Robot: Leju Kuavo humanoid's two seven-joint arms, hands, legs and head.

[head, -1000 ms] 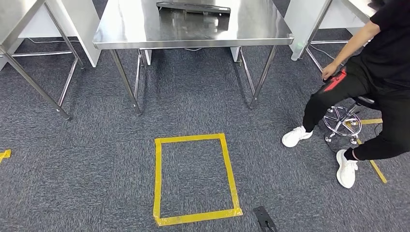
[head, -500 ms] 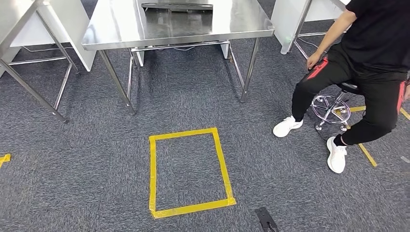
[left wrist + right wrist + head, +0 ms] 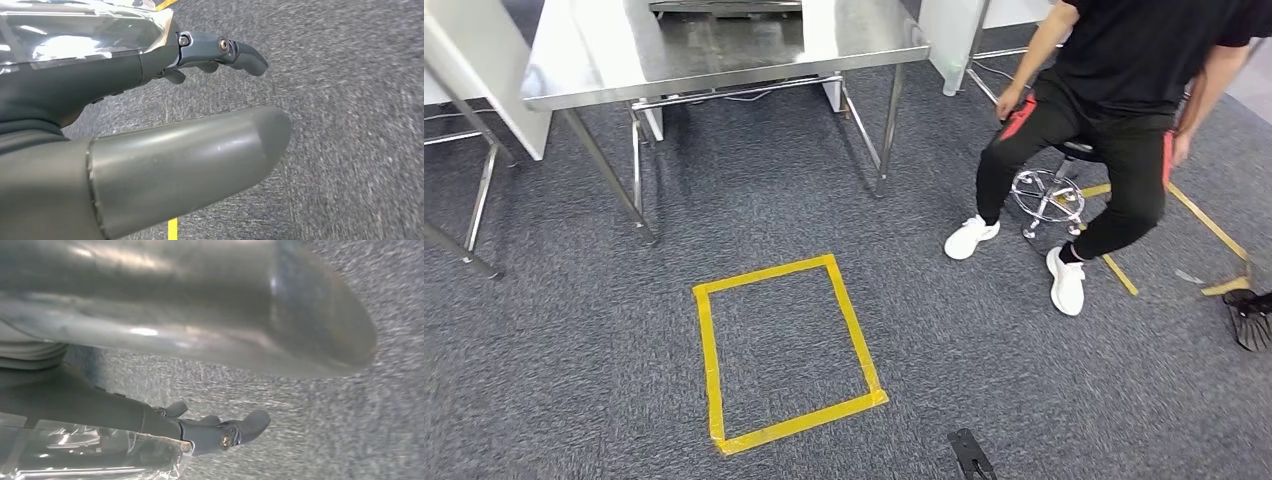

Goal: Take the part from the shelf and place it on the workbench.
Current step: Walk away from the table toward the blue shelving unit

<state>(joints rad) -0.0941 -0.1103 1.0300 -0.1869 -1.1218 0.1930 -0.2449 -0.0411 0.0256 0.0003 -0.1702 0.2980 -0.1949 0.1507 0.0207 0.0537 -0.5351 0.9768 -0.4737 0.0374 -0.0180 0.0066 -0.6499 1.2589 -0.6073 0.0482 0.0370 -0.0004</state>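
Observation:
A steel workbench (image 3: 854, 40) stands at the far side of the head view. A dark flat part (image 3: 724, 5) lies at its back, cut off by the picture's edge. My left hand (image 3: 115, 85) hangs over grey carpet in the left wrist view, thumb and fingers (image 3: 235, 50) stretched apart, holding nothing. My right hand (image 3: 110, 407) hangs the same way over the carpet, with its fingers (image 3: 240, 427) apart and nothing in it.
A yellow tape rectangle (image 3: 709, 350) marks the carpet ahead of me. A person (image 3: 1124, 90) in black sits on a wheeled stool (image 3: 1049, 195) to the right, feet out on the floor. More steel table legs (image 3: 479, 210) stand at left. A dark object (image 3: 1252, 318) lies at the right edge.
The camera has turned to the right: the workbench, tape rectangle and person have all shifted left in the picture. More of the floor at right has come into view.

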